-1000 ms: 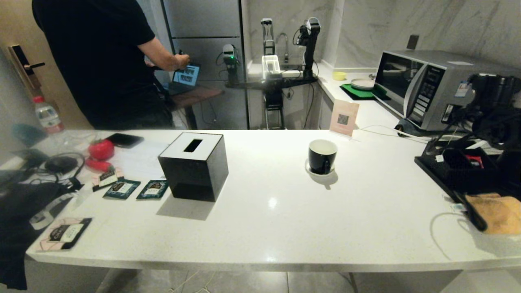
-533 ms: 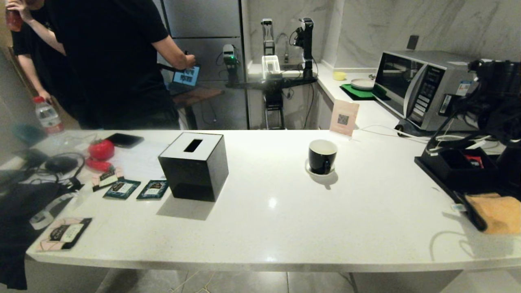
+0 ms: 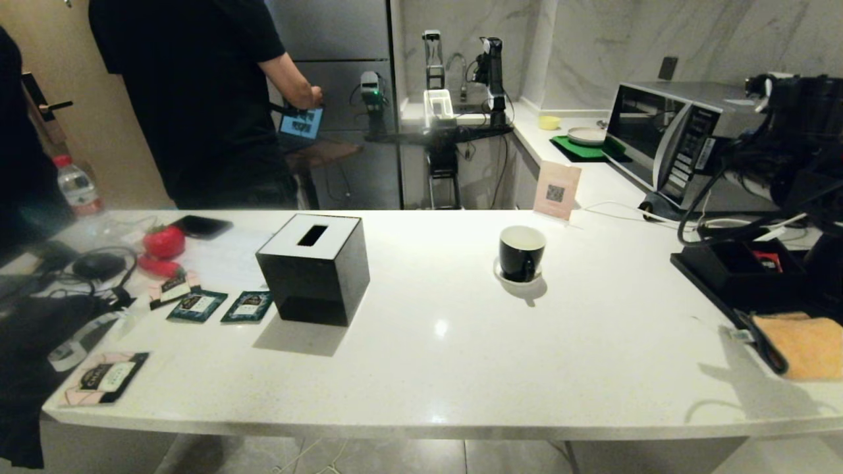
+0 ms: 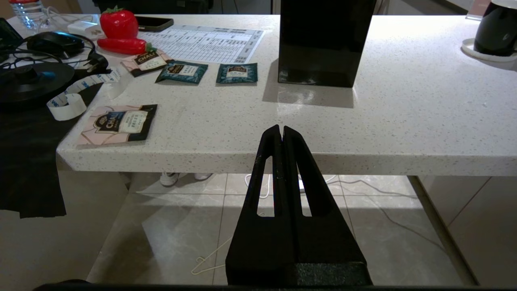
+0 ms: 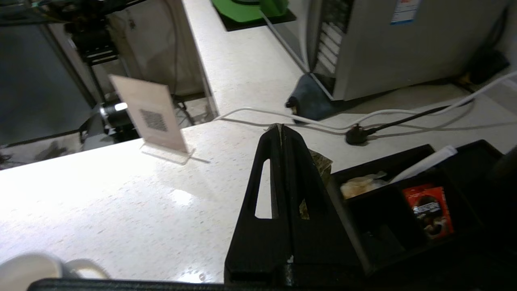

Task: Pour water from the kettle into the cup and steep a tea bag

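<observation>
Fingers pressed together on the right gripper, poised above the black compartment tray at the counter's right end. Apparently pinching the tea bag, with grey-brown mesh peeking out just behind them. Depth of the pinch impossible to judge. Left gripper likewise closed, empty, parked above counter height, just out past the front edge. Black cup upright on its white saucer mid-counter, well apart from the tray. No kettle clearly made out; no sign of water poured.

Risks, as judged from here:
- Losing the bag on the way across, given a thin, slippery hold.
- Snagging mesh or string on a tray divider.
- Dropping it beside the cup or onto the saucer through poor aim at a small mouth.
- Knocking the cup with closed fingers and sliding it off the saucer.

Also worth minding: the loose black plug and its cable near the tray, easy to catch with the arm.
</observation>
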You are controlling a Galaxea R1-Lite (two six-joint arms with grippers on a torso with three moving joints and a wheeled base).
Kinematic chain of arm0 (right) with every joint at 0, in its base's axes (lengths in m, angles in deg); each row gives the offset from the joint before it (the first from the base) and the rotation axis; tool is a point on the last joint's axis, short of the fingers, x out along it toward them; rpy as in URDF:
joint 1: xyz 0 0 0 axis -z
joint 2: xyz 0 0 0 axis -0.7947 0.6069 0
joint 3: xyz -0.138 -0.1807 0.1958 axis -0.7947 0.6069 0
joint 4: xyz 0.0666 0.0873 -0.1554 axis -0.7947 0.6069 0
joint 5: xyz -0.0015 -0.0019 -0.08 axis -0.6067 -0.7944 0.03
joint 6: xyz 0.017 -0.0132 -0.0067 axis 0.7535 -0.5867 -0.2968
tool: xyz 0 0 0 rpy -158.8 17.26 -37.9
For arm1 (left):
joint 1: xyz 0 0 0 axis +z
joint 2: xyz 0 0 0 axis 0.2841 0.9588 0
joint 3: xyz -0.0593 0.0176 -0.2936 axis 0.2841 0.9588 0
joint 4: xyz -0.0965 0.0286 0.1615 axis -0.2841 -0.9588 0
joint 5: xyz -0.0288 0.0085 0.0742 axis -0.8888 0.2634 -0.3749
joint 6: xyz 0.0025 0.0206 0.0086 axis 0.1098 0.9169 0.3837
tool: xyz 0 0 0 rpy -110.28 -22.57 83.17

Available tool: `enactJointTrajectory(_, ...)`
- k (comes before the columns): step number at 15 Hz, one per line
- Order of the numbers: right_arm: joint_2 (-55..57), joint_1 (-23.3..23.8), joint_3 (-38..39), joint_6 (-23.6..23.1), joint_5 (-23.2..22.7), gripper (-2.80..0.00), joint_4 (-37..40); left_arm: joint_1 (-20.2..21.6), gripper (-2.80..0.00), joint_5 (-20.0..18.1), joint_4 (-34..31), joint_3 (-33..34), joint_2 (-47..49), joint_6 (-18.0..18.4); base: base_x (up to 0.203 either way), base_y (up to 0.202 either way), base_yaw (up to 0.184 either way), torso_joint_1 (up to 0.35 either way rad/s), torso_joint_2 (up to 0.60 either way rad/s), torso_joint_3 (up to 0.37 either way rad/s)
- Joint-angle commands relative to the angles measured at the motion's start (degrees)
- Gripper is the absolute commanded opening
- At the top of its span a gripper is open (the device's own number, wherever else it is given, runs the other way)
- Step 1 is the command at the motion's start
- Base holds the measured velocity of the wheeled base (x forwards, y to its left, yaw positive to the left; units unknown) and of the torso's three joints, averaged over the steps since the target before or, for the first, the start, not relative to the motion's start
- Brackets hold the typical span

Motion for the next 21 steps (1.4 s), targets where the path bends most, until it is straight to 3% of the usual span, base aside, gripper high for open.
enactJointTrajectory(1,-0.8,-1.9,0.7,0.0,0.1,-2.80,-1.7,0.0,-2.80,0.0,0.0,0.0,0.0,0.0,0.000,0.000,0.000,0.000,0.00,0.000)
enactJointTrajectory(21,-3.2,-22.0,0.6,0.1,0.2,-2.80,-2.6,0.0,-2.80,0.0,0.0,0.0,0.0,0.0,0.000,0.000,0.000,0.000,0.00,0.000)
